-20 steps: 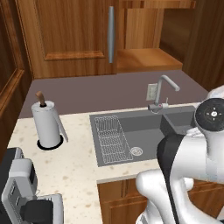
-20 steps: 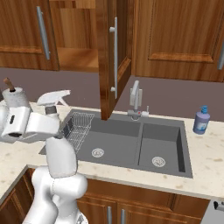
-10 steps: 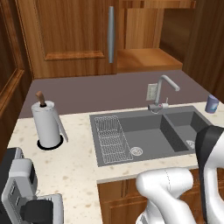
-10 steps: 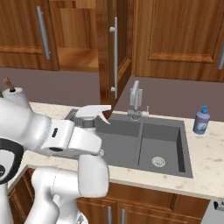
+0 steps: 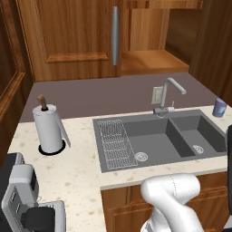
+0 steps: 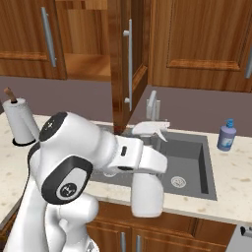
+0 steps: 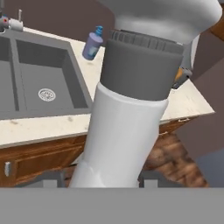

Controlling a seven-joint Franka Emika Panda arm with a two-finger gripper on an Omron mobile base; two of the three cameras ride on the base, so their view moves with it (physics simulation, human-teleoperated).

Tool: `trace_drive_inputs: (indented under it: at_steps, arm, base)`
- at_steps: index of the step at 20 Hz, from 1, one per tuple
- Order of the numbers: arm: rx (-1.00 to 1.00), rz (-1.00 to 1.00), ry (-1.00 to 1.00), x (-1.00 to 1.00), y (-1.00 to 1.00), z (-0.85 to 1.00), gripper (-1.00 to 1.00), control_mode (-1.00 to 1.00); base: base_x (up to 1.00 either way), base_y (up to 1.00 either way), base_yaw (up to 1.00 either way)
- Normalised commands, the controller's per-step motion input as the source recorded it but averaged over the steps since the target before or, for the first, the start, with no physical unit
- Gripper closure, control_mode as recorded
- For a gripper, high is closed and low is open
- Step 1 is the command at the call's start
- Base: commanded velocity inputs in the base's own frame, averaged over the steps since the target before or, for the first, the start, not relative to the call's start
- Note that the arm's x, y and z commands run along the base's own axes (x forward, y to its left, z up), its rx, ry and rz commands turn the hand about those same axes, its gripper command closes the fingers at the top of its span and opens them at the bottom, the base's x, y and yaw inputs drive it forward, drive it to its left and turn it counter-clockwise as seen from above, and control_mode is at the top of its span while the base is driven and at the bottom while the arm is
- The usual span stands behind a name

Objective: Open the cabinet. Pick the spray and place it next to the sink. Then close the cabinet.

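Your jaws grip the spray [image 6: 146,189] above the bench [image 6: 236,177] front edge, by the sink [image 6: 194,165]; cabinet [image 6: 120,64] open.

Glossy white plastic spray [image 6: 146,194], wooden cabinet [image 6: 129,59]

You can't see the gripper's fingertips [image 7: 109,181] clearly: in the hand view the spray [image 7: 131,109] covers them, and its trigger head runs off the top edge. In the right base view, the spray's [image 6: 147,189] neck hides behind the arm, which also blocks the sink's [image 6: 194,170] left basin.
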Motion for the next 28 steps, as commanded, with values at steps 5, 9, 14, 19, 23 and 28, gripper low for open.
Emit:
trace_drive_inputs:
  at_steps: [5, 9, 14, 19, 23, 28]
  arm:
    - [0.05, 0.06, -0.03, 0.48, -0.79, -0.08, 1.0, -1.0]
    - [0.06, 0.09, -0.03, 0.45, -0.88, -0.08, 1.0, -1.0]
    - [0.05, 0.11, -0.02, 0.44, -0.7, -0.32, 1.0, -1.0]
    - [0.02, 0.15, -0.05, 0.45, -0.29, -0.5, 1.0, -1.0]
    - [0.0, 0.14, -0.03, 0.42, -0.28, -0.48, 1.0, -1.0]
    - [0.0, 0.12, -0.03, 0.35, -0.36, -0.43, 1.0, -1.0]
  base:
    - [0.0, 0.0, 0.0]
    - [0.0, 0.0, 0.0]
    - [0.0, 0.0, 0.0]
    - [0.0, 0.0, 0.0]
    - [0.0, 0.0, 0.0]
    - [0.0, 0.0, 0.0]
